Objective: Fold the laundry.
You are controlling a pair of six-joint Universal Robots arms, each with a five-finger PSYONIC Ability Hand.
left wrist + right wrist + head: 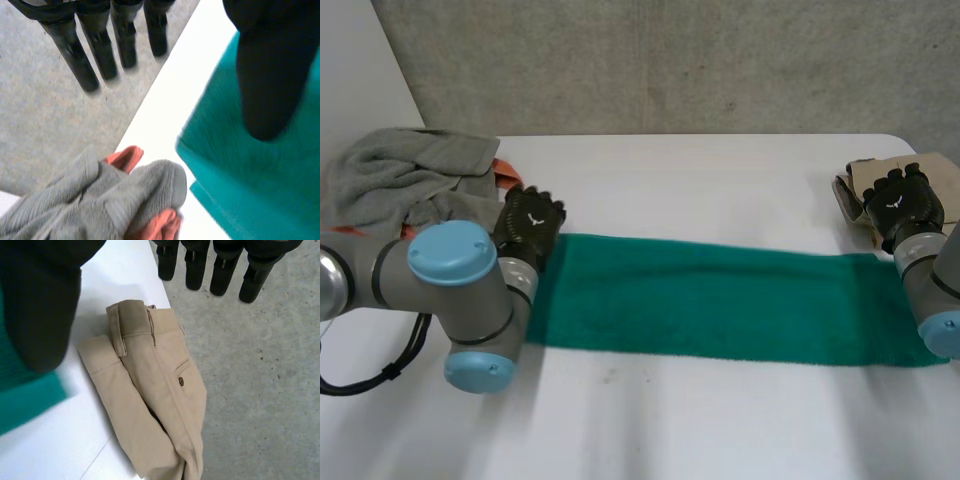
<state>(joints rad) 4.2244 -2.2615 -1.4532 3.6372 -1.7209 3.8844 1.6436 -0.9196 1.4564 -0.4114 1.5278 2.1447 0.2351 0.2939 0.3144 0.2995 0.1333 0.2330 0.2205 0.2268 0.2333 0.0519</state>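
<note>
Well, the green towel [720,300] lies flat on the white counter [700,430] as one long strip, and everything else sits around it. Over the far corner of its left end hovers the left hand [530,225]. Seen from its wrist, the fingers [80,55] reach straight out past the towel, spread and holding nothing, while the thumb [270,75] hangs above the green pile. Two layers of towel show at that corner, one edge just under the other, so I take it the strip is already doubled lengthwise. By the far corner of the towel's right end is the right hand [900,200], its fingers [225,270] straight too and gripping nothing. Whether either hand touches the cloth I cannot tell.

Beyond the towel's left end sits a crumpled grey towel [400,175] with an orange cloth [125,156] poking out, near the green one but apart from it. That is probably the pile waiting its turn. Just past the towel's right end lie tan trousers [150,390], neatly folded and likely parked there as finished.

With a hand at each end, my guess is the next step is to pinch the end corners and carry one end over to the other. The risk is catching only the top layer, so the two slide apart.
</note>
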